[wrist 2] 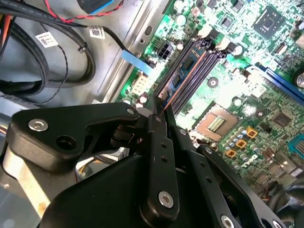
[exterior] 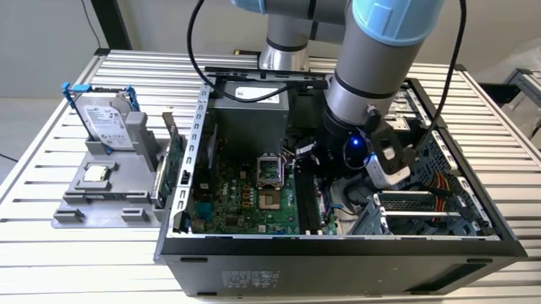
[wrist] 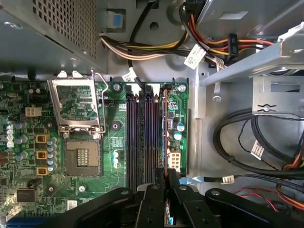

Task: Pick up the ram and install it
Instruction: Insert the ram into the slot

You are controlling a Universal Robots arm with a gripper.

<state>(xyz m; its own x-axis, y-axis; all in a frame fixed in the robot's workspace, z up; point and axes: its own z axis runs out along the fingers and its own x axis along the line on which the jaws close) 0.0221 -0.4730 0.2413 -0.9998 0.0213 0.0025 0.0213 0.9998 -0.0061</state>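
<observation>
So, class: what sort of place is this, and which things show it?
Probably a robotics test bench for computer assembly: an open computer case sits on a slatted metal table, a robot arm reaches into it, and a hard drive stands in a fixture alongside.

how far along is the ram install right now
Pickup looks done: the gripper is down inside the open computer case, shut on the ram in the second wrist view. In hand: the stick stands on edge along the memory slots of the motherboard, at the slot nearest the board's edge. Left: whether it is fully seated and latched cannot be told.
</observation>
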